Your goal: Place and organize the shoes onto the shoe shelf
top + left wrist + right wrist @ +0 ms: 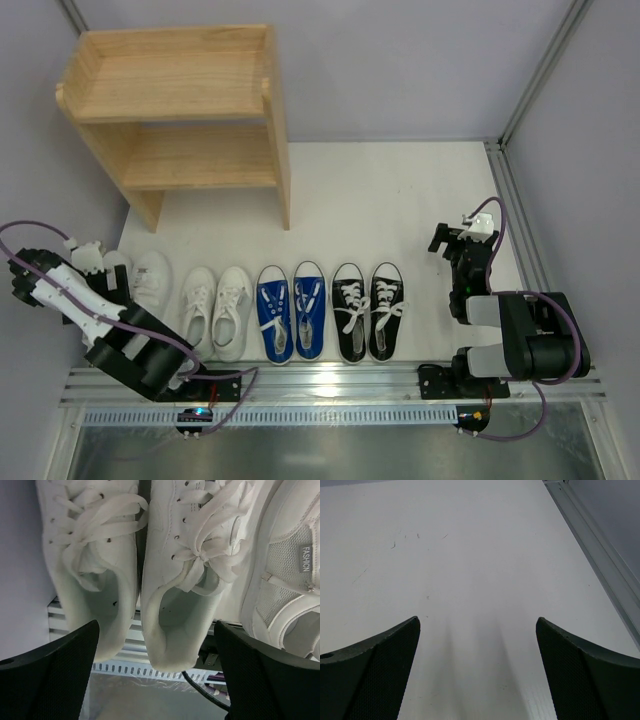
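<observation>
The shoes lie in one row along the near part of the surface [400,200], toes pointing far, in four pairs set side by side: a white pair [140,278] at the left end, partly hidden under the left arm, then a second white pair [216,312], a blue pair [292,312] with white laces and toe caps, and a black pair [368,312] of the same make at the right end. The shoe shelf [175,110], light wood with two tiers and solid side panels, stands at the far left against the wall, beyond the left end of the row. The left claw [156,625] hangs over the heels of the left white pair with its fingers [60,675] spread wide and gripping nothing; whether it touches the shoes cannot be told. Its wrist view shows two smooth white sneakers laced side by side and, just beside them, a third white shoe [285,575] with a mesh panel and a tab reading FASHION. The right claw [477,620] is on the right side, well apart from the black pair, fingers [585,675] equally wide open over bare white surface, holding nothing. An aluminium rail [330,380] runs along the near edge where both arms are bolted. Pale grey walls [400,60] and an aluminium frame [540,70] close in the space.
</observation>
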Controlling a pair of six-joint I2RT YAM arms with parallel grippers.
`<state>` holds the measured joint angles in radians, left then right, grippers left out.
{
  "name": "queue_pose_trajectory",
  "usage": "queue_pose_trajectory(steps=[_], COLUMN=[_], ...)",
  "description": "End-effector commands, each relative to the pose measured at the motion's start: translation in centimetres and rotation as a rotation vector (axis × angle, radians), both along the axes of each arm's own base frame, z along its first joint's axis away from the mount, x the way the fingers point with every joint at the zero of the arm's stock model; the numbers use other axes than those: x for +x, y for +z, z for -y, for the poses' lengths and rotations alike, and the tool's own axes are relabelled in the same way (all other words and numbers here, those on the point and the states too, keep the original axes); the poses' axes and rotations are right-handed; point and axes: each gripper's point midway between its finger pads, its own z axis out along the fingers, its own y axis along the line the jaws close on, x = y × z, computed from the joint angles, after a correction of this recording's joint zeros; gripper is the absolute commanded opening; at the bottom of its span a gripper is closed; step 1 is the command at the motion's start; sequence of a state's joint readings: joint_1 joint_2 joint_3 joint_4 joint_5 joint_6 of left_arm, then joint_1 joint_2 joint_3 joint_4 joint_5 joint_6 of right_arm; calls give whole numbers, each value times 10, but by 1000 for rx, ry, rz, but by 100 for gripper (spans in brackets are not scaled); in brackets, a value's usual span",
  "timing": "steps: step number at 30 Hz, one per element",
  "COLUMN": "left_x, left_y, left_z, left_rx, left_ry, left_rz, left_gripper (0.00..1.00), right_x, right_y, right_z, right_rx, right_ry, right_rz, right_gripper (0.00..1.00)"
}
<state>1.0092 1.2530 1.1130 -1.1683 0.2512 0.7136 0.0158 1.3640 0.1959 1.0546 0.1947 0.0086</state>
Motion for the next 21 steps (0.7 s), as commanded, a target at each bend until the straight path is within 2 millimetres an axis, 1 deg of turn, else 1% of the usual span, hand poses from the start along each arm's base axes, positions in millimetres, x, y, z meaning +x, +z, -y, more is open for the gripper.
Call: queue_pose_trajectory(steps=[1,2,3,5,6,8,9,10,12,13,15,17,18,19,21], left_x=[5,6,3,1,1,-3,2,-2,-3,-2,-2,-3,-4,-5,-6], left_y=[-19,-23,-35,-47,-58,-70,-77,-87,-99,-111,-122,-136,-140,-143,-146], left_z=[-6,-11,-8,-8,-12,-20,-29,-27,-28,-30,-33,-30,-27,-25,-16], left_rx=[-4,8,-10,-16,-7,25,50,44,35,24,8,-48,-72,-92,-131], left_ry=[-70,-78,-109,-132,-143,-141,-146,-167,-189,-195,-192,-192,-192,-195,-203], left_rz=[4,2,-20,-39,-43,-72,-69,-86,-101,-109,-125,-148,-155,-160,-163], left_gripper=[93,92,91,90,89,88,88,86,84,82,78,66,59,44,28], right_x=[5,5,5,5,5,5,5,5,5,5,5,5,5,5,5], right_y=[19,19,19,19,19,19,19,19,19,19,18,19,19,19,19], right_z=[0,-1,-1,-1,-1,-1,-1,-1,-1,-1,-1,-1,-1,-1,-1], right_rx=[-4,-2,-2,-4,-2,-2,-2,-2,-2,-2,-2,-2,-2,-2,-2], right_ry=[4,4,6,6,4,4,6,4,6,7,7,7,6,6,6], right_rz=[77,79,79,77,77,77,79,78,79,78,76,77,79,78,79], right_gripper=[97,98,97,97,97,97,97,97,98,97,97,97,97,97,97])
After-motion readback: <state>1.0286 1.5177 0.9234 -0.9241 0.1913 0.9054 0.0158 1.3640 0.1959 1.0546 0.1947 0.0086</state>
